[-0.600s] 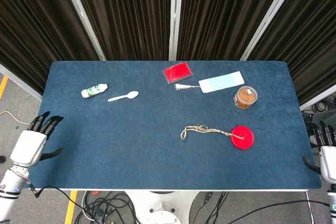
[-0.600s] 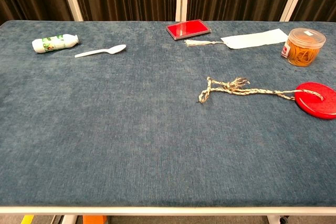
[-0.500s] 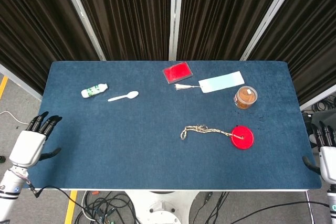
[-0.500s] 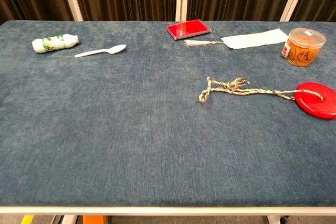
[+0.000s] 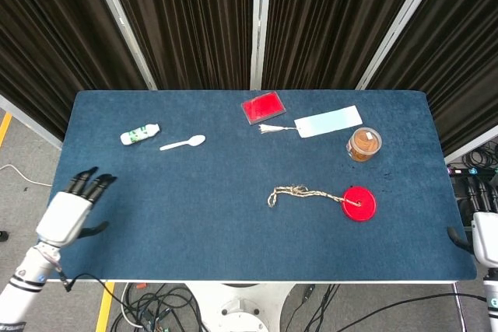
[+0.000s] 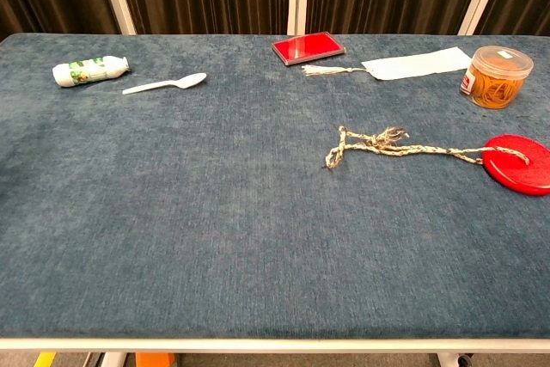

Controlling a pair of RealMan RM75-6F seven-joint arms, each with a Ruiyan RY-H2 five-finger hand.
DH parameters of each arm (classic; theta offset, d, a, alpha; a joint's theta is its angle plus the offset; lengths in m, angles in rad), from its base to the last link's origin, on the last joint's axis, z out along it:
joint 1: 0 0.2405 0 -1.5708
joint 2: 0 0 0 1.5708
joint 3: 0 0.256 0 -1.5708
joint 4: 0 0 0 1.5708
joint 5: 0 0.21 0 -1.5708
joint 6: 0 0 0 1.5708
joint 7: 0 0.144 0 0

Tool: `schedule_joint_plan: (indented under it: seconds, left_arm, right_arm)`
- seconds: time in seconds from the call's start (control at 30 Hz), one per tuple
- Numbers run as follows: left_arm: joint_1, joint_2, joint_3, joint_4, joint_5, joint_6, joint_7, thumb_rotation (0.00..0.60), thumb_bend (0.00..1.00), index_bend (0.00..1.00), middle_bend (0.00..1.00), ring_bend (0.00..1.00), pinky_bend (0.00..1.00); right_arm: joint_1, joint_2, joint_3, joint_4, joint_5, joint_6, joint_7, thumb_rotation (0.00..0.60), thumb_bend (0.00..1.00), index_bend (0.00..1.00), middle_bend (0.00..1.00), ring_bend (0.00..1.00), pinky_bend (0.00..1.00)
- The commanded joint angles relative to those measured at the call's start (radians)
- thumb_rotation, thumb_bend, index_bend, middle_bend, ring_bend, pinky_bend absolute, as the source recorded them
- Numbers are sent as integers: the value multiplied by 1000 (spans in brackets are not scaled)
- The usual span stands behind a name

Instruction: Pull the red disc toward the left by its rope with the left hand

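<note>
At the counter's left edge: the left hand (image 5: 66,211) hovers near the front corner, its dark fingers (image 5: 87,184) spread and pointing over the blue surface; it holds nothing and touches nothing.
Right hand: the right hand (image 5: 482,223) sits off the right edge near the front corner, fingers (image 5: 476,193) apart and upright, gripping nothing.
Red disc: the red disc (image 5: 359,203) lies flat on the counter (image 5: 194,215), in the right half and somewhat nearer the front edge than the back.
Rope: the rope (image 5: 303,192), a pale braided cord, is fixed at the disc's middle and runs toward the left, ending in a loose, frayed loop near the counter's centre; it lies slack, well apart from the left hand.
Back edge items: a red flat case (image 5: 263,106) with a tasselled white card (image 5: 327,122) just beside it, and a clear tub (image 5: 363,144) of orange bands toward the right edge.
Left back area: a small white bottle (image 5: 139,134) lying on its side, with a white plastic spoon (image 5: 184,143) just beside it.
Head view only: both hands.
Chest view only: the rope's twisted strands and frayed end (image 6: 382,137) shown closely, and the disc (image 6: 518,163) cut by the right border; neither hand appears there.
</note>
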State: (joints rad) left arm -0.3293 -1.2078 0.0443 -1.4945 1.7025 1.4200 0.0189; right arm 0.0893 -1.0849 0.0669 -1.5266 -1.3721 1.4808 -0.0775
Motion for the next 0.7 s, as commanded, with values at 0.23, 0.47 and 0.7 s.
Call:
schedule_joint_plan:
  seconds: [0.23,0.47,0.7]
  left_arm:
    - [-260,-95,-73,-115,116,-277,117,600,124,117,134,39,155]
    - [-467,-221,-171,-75,50,-536,190,600,127,117,134,18,158]
    - [-598,-358,-217,51,-9,-656,227,600,128,117,134,18,156]
  right_arm:
    - [6,41,43,-9,38,-24,48,600,128,0,0,0,0]
    - [-6,58,59,-4,56,-26,101,600,127,0,0,0,0]
    - [-15,64,68,23,71,-38,144,600,128,0,0,0,0]
